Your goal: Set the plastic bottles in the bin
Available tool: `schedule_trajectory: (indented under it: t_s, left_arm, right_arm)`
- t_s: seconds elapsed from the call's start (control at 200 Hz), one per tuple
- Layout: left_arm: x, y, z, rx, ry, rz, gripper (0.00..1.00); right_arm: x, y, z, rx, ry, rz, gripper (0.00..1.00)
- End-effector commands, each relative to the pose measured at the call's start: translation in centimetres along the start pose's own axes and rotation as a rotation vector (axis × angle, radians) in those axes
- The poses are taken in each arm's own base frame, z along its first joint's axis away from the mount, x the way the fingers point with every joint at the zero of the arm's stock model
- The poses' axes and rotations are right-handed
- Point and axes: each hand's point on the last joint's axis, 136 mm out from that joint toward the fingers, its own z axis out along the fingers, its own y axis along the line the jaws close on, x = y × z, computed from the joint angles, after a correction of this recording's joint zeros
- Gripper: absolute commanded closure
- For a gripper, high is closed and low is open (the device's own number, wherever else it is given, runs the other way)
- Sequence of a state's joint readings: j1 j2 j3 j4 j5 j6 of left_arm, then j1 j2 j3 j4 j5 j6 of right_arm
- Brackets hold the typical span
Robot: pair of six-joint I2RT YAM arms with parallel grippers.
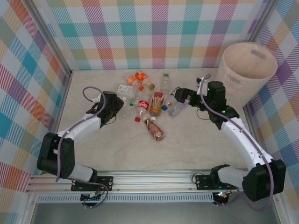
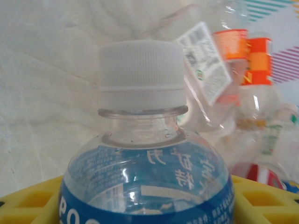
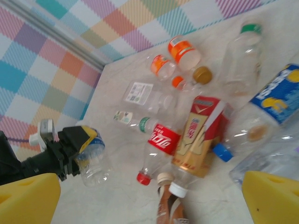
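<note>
My left gripper (image 1: 117, 108) is shut on a clear bottle with a blue label and white cap (image 2: 142, 154); its yellow fingers (image 2: 28, 205) flank the bottle's shoulder. The same held bottle (image 3: 91, 156) hangs left of the pile in the right wrist view. Several more plastic bottles lie mid-table: a red-label cola bottle (image 1: 143, 106), a gold-and-red one (image 1: 157, 102), a brown one (image 1: 154, 129) and orange-label ones (image 1: 140, 77). My right gripper (image 1: 180, 100) hovers open over the pile's right side, its yellow fingers (image 3: 28, 198) apart with nothing between them. The cream-white bin (image 1: 247, 65) stands at the far right.
Checked walls close in the table on the left, back and right. Bare tabletop (image 1: 187, 149) lies in front of the pile. A blue-label bottle (image 3: 275, 93) and a green-capped clear one (image 3: 243, 56) lie at the pile's right edge.
</note>
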State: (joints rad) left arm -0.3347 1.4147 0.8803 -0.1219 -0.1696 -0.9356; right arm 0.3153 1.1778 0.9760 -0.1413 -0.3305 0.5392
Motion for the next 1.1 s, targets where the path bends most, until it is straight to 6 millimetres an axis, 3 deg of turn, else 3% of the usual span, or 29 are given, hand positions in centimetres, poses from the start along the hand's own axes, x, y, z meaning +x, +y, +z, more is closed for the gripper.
schedule_trajectory:
  t_s: [0.0, 0.19, 0.315, 0.49, 0.655, 0.95, 1.095]
  left_arm:
    - [1.4, -4.3, -2.8, 0.126, 0.050, 0.135, 0.44]
    - [4.8, -12.0, -6.6, 0.404, 0.125, 0.225, 0.44]
    - [6.6, -16.7, -8.8, 0.590, 0.173, 0.256, 0.44]
    - [7.7, -21.4, -11.6, 0.781, 0.227, 0.266, 0.44]
    - [8.9, -23.4, -12.8, 0.842, 0.265, 0.298, 0.44]
    - [10.1, -23.9, -12.9, 0.872, 0.308, 0.295, 0.43]
    - [10.3, -23.9, -12.8, 0.869, 0.316, 0.297, 0.43]
  right_arm:
    - [-0.1, 2.6, 1.2, -0.098, -0.020, -0.026, 0.00]
    - [1.8, 3.9, 3.3, -0.125, 0.000, -0.040, 0.00]
    - [3.2, 6.8, 3.8, -0.286, 0.028, -0.063, 0.00]
    - [5.3, 9.2, 4.2, -0.393, 0.099, -0.109, 0.00]
    - [7.0, 10.9, 4.4, -0.479, 0.159, -0.140, 0.00]
    - [6.7, 11.1, 4.5, -0.470, 0.136, -0.154, 0.00]
    - [6.5, 10.5, 4.7, -0.435, 0.118, -0.152, 0.14]
